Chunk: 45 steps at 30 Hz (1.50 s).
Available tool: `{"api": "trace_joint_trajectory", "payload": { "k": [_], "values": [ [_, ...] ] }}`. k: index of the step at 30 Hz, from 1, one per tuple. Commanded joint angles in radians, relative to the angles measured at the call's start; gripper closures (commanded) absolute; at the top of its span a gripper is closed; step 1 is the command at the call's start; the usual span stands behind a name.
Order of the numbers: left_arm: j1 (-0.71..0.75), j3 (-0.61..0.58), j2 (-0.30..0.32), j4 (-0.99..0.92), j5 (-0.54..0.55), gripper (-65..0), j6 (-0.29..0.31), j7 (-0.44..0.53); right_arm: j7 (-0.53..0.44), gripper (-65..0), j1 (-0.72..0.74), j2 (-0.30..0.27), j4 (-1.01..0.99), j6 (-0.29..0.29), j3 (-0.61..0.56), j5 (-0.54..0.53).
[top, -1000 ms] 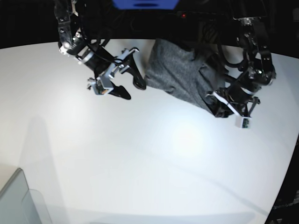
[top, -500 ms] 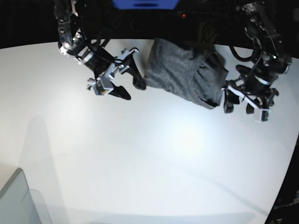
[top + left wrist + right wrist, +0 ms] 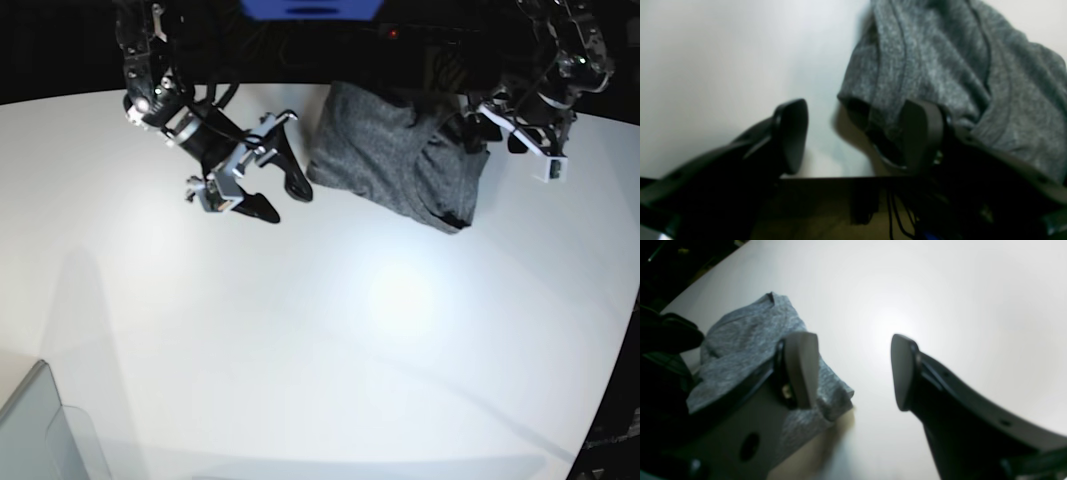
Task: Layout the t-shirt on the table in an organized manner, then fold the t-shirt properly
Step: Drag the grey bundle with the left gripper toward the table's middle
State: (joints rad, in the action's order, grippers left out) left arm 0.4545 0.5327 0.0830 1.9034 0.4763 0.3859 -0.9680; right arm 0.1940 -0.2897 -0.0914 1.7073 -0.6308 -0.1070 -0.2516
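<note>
At the far edge of the white bench (image 3: 330,330), the t-shirt (image 3: 395,165) lies bunched in a dark heather-grey heap, its upper part reaching the bench's back rim and its lower corner pointing toward the middle. No print, label or writing can be read on the cloth, and none on the arms either.

The left pincer (image 3: 500,122) hangs at the shirt's far right corner, near the bench's edge. In the left wrist view its jaws stand wide apart (image 3: 860,136): one finger is over bare bench, the other is in front of a folded hem of the shirt, and whether it touches the cloth cannot be told. Nothing is gripped between them.

The right pincer (image 3: 280,185) is over bare bench just beside the shirt's left edge, apart from it. Its jaws are wide too (image 3: 853,373), with nothing between them; the shirt's nearest folded corner (image 3: 826,396) shows behind one finger.

A translucent box corner (image 3: 40,430) sits at the near left.
</note>
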Motion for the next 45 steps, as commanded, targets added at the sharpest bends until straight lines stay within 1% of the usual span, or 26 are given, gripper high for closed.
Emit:
{"api": "trace_joint_trajectory", "payload": {
  "k": [1,3,7,10,22,23,24,29,30,33,34,38,45],
  "values": [
    [0.005,0.004,0.007,0.011,0.012,-43.1,-0.002,0.014,-0.031,-34.8,0.005,-0.001,0.015,-0.01,0.0,-0.021],
    [0.0,-0.006,0.007,-0.003,0.012,-43.1,-0.002,0.014,-0.031,-34.8,0.005,-0.001,0.015,-0.01,0.002,-0.021],
    [0.0,-0.079,0.014,-0.031,0.012,-43.1,-0.002,0.014,-0.031,-34.8,0.005,-0.001,0.015,-0.01,0.002,-0.021],
    [0.002,-0.108,0.014,-0.035,0.011,-43.1,-0.002,0.013,-0.031,-34.9,0.005,-0.001,0.015,-0.01,0.002,-0.021],
    [0.008,-0.119,0.01,-0.035,0.011,-42.8,-0.002,0.004,-0.031,-34.9,0.005,-0.001,0.013,-0.01,0.002,-0.021],
    [0.01,-0.133,0.014,-0.035,0.011,-41.7,-0.002,0.004,-0.031,-34.9,0.005,-0.001,0.013,-0.01,0.002,-0.021],
    [0.01,-0.139,0.014,-0.035,0.011,-38.9,-0.002,0.004,-0.031,-34.9,0.005,-0.001,0.013,-0.01,0.002,-0.021],
    [0.019,-0.145,0.014,-0.035,0.012,-15.3,-0.002,0.01,-0.031,-34.9,0.007,-0.001,0.013,-0.01,0.002,-0.021],
    [0.019,-0.145,0.014,-0.035,0.017,-11.2,-0.002,0.007,-0.031,-34.9,0.007,-0.001,0.013,-0.01,0.002,-0.021],
    [0.02,-0.145,0.014,-0.029,0.019,-1.6,-0.002,0.005,-0.031,-34.9,0.007,-0.001,0.013,-0.01,0.002,-0.019],
    [0.02,-0.145,0.014,-0.026,0.019,0.0,-0.002,0.005,-0.031,-34.9,0.007,-0.001,0.013,-0.01,0.002,-0.019],
    [0.02,-0.136,0.014,-0.02,0.022,-0.3,-0.002,0.005,-0.031,-34.9,0.007,-0.001,0.013,-0.01,0.002,-0.019],
    [0.037,-0.135,0.014,0.107,0.022,-0.3,-0.002,0.004,-0.031,-34.9,0.014,-0.003,0.013,-0.01,0.002,-0.019]
  ]
}}
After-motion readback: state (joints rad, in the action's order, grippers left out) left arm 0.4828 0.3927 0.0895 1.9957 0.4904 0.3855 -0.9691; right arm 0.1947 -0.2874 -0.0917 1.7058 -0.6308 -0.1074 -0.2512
